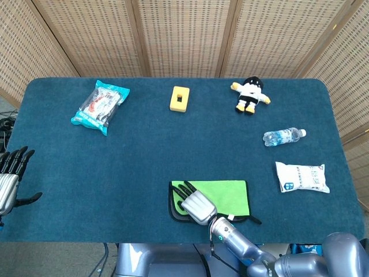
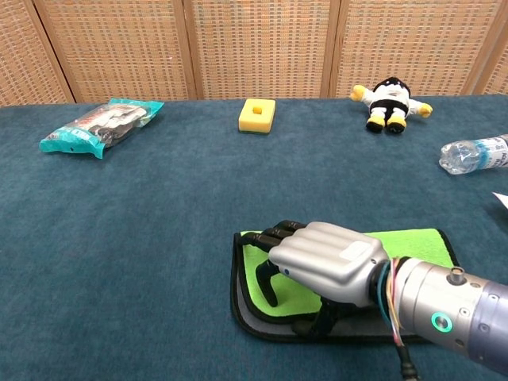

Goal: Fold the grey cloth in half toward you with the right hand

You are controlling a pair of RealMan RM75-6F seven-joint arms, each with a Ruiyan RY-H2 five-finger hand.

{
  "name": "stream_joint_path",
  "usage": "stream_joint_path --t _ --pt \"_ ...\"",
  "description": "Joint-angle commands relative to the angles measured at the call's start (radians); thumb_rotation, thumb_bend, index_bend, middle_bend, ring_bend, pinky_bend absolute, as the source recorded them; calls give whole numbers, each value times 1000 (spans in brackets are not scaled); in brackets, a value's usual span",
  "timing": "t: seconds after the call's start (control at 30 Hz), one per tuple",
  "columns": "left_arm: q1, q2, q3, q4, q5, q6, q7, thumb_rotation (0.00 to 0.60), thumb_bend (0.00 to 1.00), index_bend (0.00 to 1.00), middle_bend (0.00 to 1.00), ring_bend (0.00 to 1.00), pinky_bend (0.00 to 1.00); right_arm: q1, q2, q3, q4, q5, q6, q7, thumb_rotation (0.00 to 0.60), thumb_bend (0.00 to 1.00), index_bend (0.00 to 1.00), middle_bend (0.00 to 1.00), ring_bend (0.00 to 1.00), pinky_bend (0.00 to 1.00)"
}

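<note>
Left hand (image 1: 10,176), far left edge of head view: fingers spread, holding nothing, idle. Grey cloth with bright green lining and black trim (image 1: 228,193), lower centre: lies folded, green face up, grey layer showing along near edge; fold looks essentially done. Right hand (image 2: 325,258) rests on its left part, fingers curled down, possibly gripping cloth; cannot tell; release remains
</note>
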Motion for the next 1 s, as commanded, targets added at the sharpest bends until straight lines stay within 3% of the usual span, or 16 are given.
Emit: stream_joint_path --t 0.03,0.53,1.0 --pt "0 0 -1 0 -1 0 -1 600 130 0 0 0 0 1 -1 -3 0 1 -1 -4 600 463 478 0 0 0" --pt "-1 1 0 0 -2 -3 -3 600 131 0 0 0 0 -3 -5 -10 -4 -13 11 9 600 520 560 0 0 0" --pt "-1 0 2 -2 0 -2 2 600 130 0 0 0 0 -14 -1 -26 -52 -33 17 31 600 528 561 0 0 0"
